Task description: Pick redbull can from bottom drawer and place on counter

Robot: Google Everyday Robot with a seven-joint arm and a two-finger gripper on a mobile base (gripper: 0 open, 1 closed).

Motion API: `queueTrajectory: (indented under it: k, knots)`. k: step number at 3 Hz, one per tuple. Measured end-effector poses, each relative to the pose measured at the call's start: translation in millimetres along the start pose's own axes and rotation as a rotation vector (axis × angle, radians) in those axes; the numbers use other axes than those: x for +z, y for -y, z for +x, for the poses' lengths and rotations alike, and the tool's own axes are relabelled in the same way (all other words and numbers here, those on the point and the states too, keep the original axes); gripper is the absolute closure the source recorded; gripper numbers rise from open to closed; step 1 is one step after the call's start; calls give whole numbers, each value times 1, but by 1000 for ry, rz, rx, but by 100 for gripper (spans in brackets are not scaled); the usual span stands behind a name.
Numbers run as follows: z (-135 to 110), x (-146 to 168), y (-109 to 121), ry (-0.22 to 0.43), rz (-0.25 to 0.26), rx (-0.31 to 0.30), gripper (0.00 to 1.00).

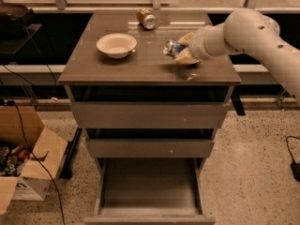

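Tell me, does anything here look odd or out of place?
An orange-tan can lies tipped on its side at the back of the counter. The pincer, over its right side, is letting go of the redbull can tilted. The bottom drawer stands pulled open.

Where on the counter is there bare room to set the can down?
Bare counter runs along the front edge, and between the bowl and the gripper; the back-left corner behind the bowl is free too. Crowded: the right side, where the gripper is releasing the redbull can, and back centre, where the orange-tan can lies.
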State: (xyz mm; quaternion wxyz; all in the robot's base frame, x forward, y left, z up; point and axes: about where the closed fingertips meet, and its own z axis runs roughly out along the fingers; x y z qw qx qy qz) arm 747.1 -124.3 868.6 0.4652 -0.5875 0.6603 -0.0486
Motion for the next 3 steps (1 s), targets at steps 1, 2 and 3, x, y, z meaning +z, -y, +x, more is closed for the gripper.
queueTrajectory:
  k: [1, 2, 3]
  knots:
    - [8, 21, 10, 0, -9, 23, 14]
    - [8, 22, 12, 2, -7, 23, 0]
    - [8, 22, 12, 2, -7, 23, 0]
